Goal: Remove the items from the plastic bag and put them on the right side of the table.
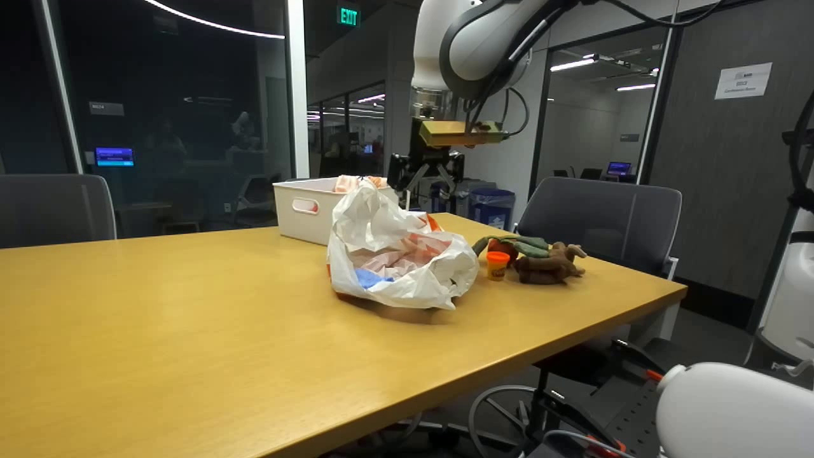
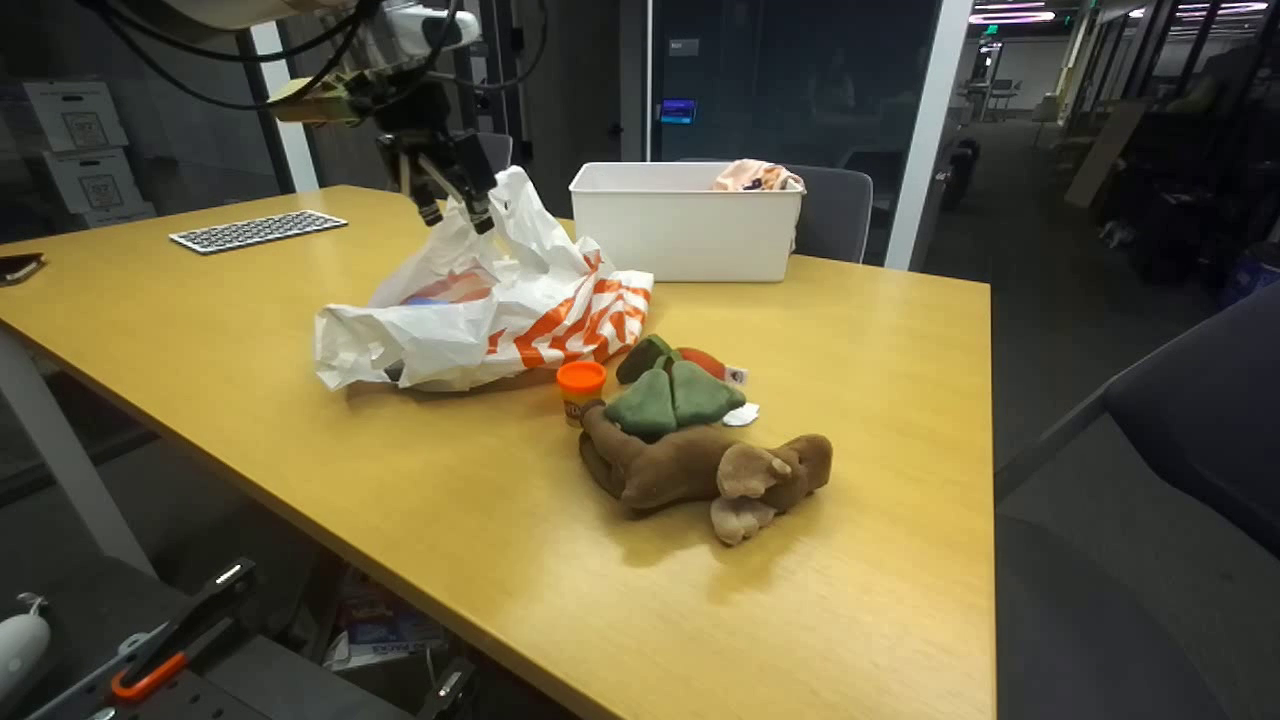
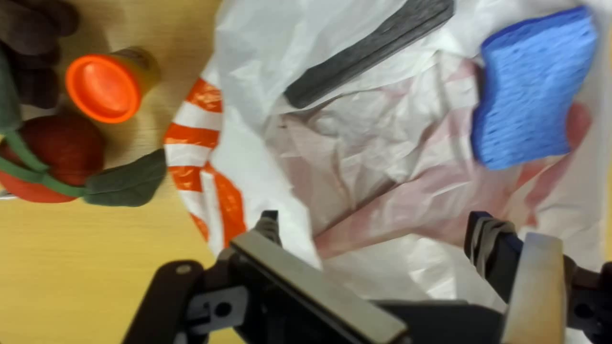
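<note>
Over the plastic bag (image 2: 545,315) the claw (image 3: 374,229) hangs spread, empty; best centre on the blue sponge (image 3: 533,91), straddle its narrow width, pinch no plastic.

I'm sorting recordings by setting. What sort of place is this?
Probably an office meeting area: chairs stand by a large table, and a lit exit sign shows in the background.
</note>
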You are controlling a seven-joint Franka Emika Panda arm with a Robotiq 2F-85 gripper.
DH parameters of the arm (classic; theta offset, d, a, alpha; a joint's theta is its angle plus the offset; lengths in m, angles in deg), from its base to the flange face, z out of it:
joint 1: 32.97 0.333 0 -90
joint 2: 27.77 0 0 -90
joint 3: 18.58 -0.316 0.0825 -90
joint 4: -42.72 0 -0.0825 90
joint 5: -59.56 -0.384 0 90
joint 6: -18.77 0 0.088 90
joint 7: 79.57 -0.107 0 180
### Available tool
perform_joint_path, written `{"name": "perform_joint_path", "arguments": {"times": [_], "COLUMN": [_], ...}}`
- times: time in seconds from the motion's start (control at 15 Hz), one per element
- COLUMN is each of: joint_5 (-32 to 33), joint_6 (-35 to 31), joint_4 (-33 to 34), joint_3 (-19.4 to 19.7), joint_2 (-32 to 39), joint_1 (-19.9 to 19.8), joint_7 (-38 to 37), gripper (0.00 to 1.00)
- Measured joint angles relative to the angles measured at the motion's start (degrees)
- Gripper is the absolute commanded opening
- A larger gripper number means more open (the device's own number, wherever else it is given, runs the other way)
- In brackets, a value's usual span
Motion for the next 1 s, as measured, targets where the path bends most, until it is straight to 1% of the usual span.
{"name": "perform_joint_path", "arguments": {"times": [0.13,0.27,0.47,0.73,1.0], "joint_5": [-4.67,-10.47,-18.25,-22.85,-24.01], "joint_6": [-1.38,-3.03,-3.54,-3.45,-3.44], "joint_4": [0.08,0.46,1.8,3.74,5.25], "joint_3": [-1.49,-2.41,-2.91,-2.64,-2.47], "joint_2": [1.37,3.26,6.81,11.94,15.98], "joint_1": [2.09,3.72,4.76,4.31,3.6], "joint_7": [4.91,11.44,22.06,29.41,32.45], "gripper": [1.0,1.0,1.0,1.0,1.0]}}
